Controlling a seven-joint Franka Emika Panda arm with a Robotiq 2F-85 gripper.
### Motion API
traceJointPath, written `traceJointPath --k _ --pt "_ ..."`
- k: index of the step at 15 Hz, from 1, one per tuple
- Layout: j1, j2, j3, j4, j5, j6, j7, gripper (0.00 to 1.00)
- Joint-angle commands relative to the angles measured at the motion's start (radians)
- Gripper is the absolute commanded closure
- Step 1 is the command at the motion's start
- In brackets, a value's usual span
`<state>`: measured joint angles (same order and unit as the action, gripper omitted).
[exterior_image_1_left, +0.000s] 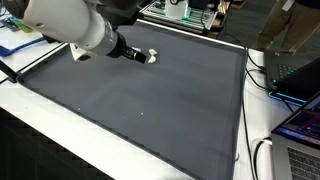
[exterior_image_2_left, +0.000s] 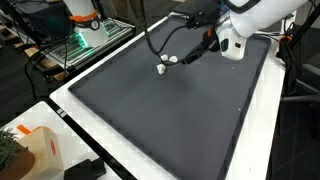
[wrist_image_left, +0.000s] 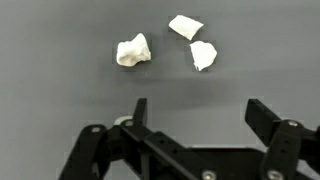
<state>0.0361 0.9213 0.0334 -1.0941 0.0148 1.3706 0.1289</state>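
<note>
Wrist view: what is shown?
— Two dark fingers of the gripper (wrist_image_left: 197, 108) are seen spread wide apart, with nothing held between them. Beyond the fingertips, three white crumpled lumps are laid on a gray mat (wrist_image_left: 50, 90): a left lump (wrist_image_left: 133, 51), an upper lump (wrist_image_left: 185, 26) and a right lump (wrist_image_left: 203, 55). The last two are set just beside each other.
— And where are they placed on the mat?
— In both exterior views the lumps (exterior_image_1_left: 150, 57) (exterior_image_2_left: 167, 64) are found toward the far end of the gray mat, close ahead of the gripper and apart from it.
</note>
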Motion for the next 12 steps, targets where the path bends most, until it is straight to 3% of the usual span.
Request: traceJointPath --k 1,3,5,7,12 --pt "0.004 0.042 -0.011 0.074 0.022 -0.057 0.02 0.0" --pt "-0.007 -0.023 -0.01 -0.001 0.015 -0.035 -0.014 0.0" --pt "-0.034 -0.147 0.0 -0.158 0.003 0.043 -0.064 0.0" --pt "-0.035 -0.224 -0.016 -0.229 -0.024 0.12 -0.132 0.0" --pt "-0.084 -0.415 -0.015 -0.433 0.003 0.372 -0.255 0.0"
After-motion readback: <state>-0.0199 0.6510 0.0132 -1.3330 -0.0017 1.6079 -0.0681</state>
